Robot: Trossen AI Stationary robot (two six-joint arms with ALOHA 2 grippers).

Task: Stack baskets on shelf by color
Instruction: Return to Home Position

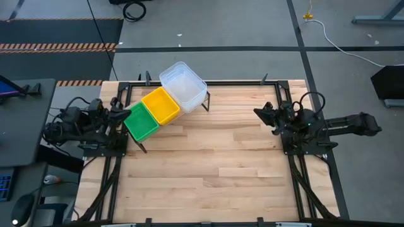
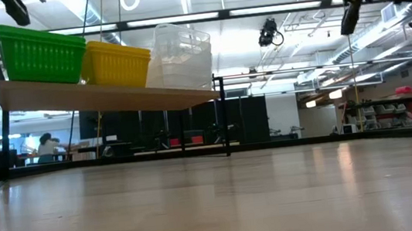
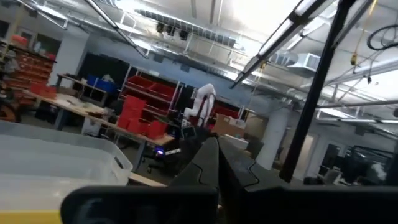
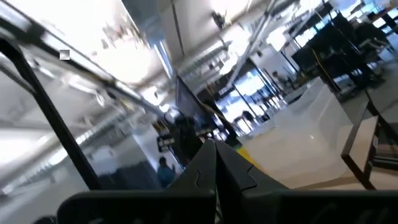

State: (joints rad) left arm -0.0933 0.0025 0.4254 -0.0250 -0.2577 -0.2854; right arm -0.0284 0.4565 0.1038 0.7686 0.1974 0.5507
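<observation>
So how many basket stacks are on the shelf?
3: green stack nearest the left arm, yellow stack in the middle, clear stack beyond it; nested baskets may be hidden.

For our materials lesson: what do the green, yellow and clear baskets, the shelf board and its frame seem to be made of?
Green baskets, yellow baskets: opaque plastic, probably, with ribbed moulded walls. Clear baskets: translucent plastic; light shows through. Board: pale wood, likely plywood, matte. Frame: thin black bars, apparently metal.
</observation>
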